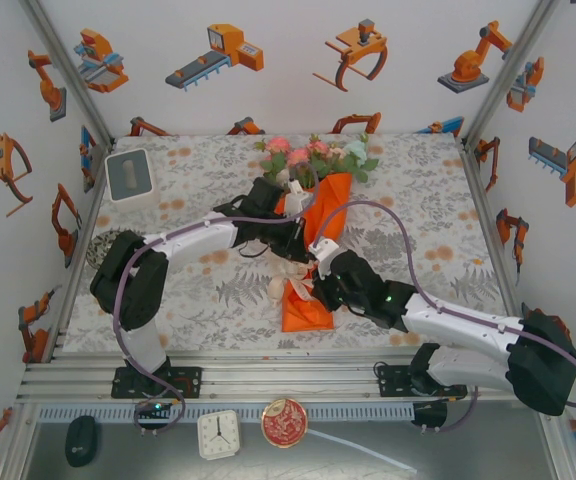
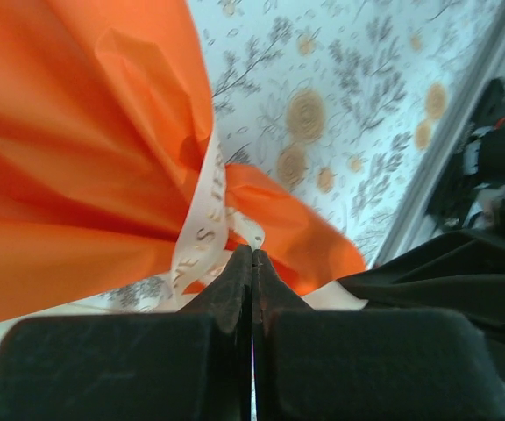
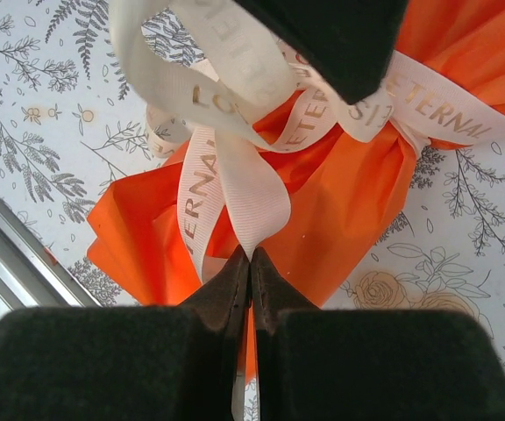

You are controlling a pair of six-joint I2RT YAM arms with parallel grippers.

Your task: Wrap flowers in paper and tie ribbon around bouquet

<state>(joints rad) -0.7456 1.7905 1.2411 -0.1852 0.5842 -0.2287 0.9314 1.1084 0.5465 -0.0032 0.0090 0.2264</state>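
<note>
The bouquet (image 1: 313,235) lies mid-table (image 1: 188,290), flowers (image 1: 313,155) toward the far edge, as the left gripper (image 2: 251,256) and right gripper (image 3: 251,254) each pinch a ribbon (image 3: 235,189) strand, apparently to pull it tight around the orange paper (image 1: 308,305).

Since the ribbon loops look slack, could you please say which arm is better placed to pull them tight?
Probably right: the right claw is shut squarely on a ribbon loop at the bouquet; the left claw nips only a small fold.

Bouquet (image 1: 326,200) centred, L tool (image 1: 298,236), R tool (image 1: 318,272) at ribbon (image 1: 289,276)
</note>
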